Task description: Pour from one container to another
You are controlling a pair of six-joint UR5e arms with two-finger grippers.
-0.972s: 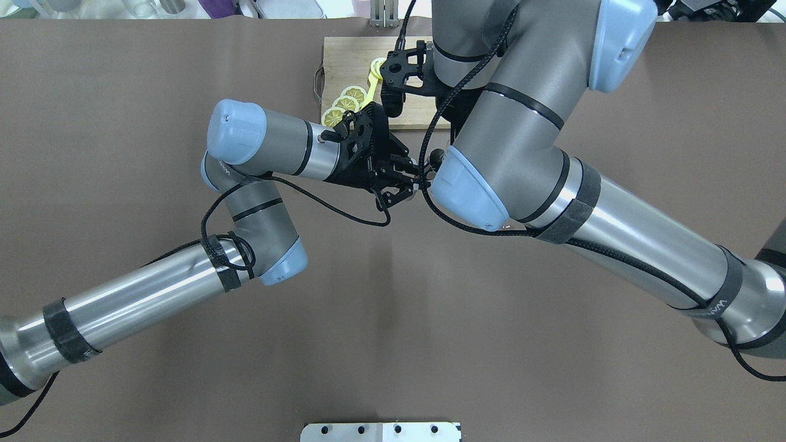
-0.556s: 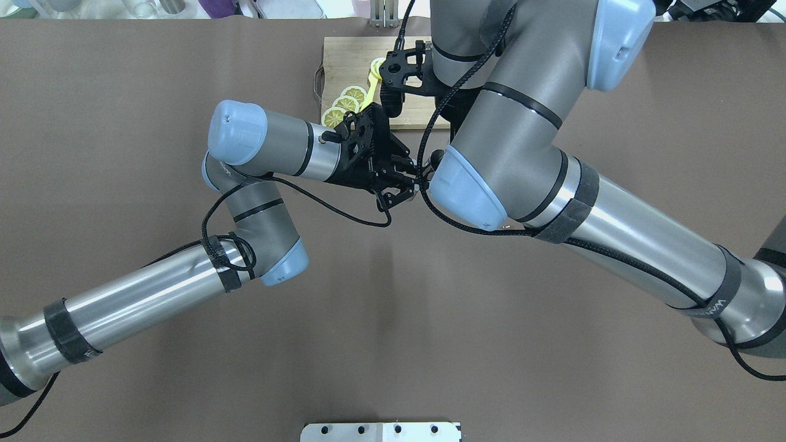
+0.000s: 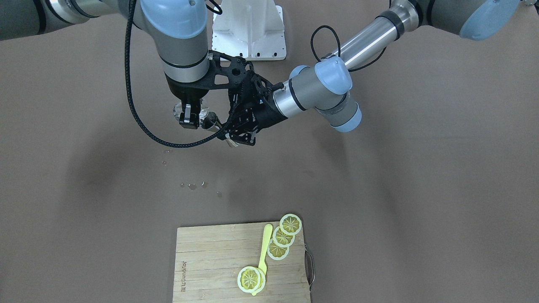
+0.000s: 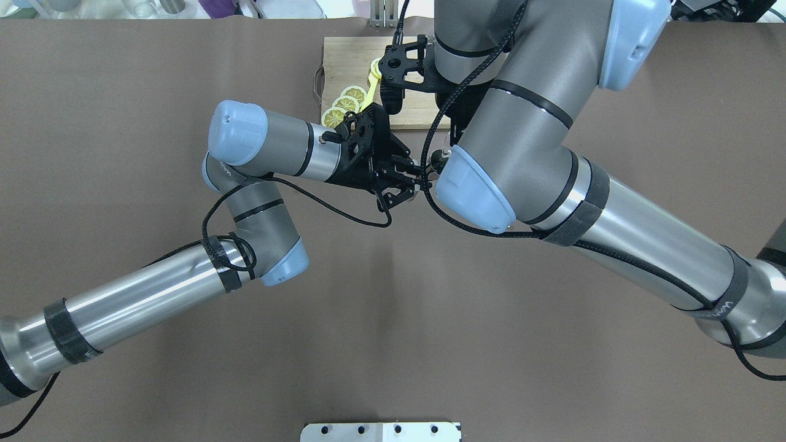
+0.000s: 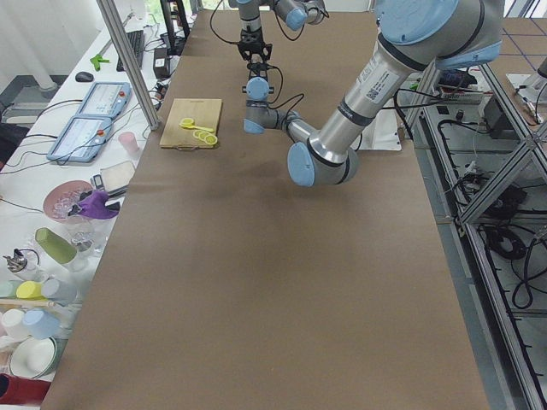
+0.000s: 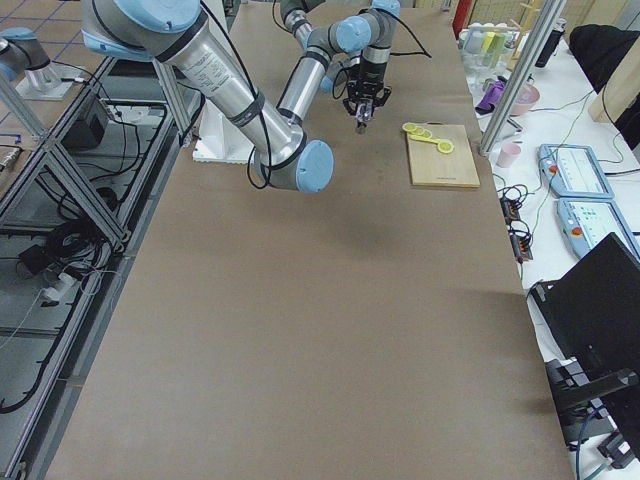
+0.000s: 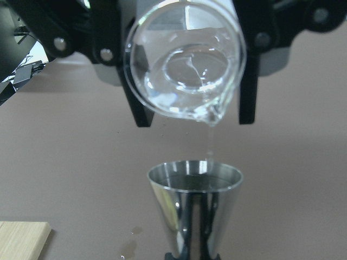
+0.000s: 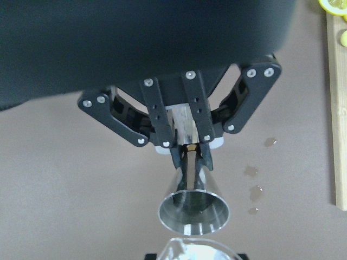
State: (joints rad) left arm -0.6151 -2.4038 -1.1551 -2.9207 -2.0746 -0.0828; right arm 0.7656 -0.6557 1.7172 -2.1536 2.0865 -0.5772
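Note:
The small clear glass [image 7: 184, 70] hangs tipped, spout down, just above the steel jigger [image 7: 195, 200], and a thin stream of clear liquid falls from it into the jigger's top cone. My right gripper [image 7: 194, 120] is shut on the glass, one black finger on each side. The jigger [image 8: 193, 203] stands upright with my left gripper [image 8: 190, 157] shut on its narrow waist. In the front-facing view the glass [image 3: 177, 110], the right gripper [image 3: 191, 120], the jigger [image 3: 214, 119] and the left gripper [image 3: 227, 132] meet above the brown table. In the overhead view the right arm hides the glass.
A wooden cutting board [image 3: 210, 261] with lemon slices [image 3: 283, 237] and a yellow spoon [image 3: 265, 248] lies on the far side from the robot. Several drops of liquid [image 3: 191, 185] dot the table under the grippers. A white mount plate [image 3: 248, 29] sits at the robot's base.
The right arm has shifted slightly away and to the right in the overhead view. The left arm and its gripper have stayed in place.

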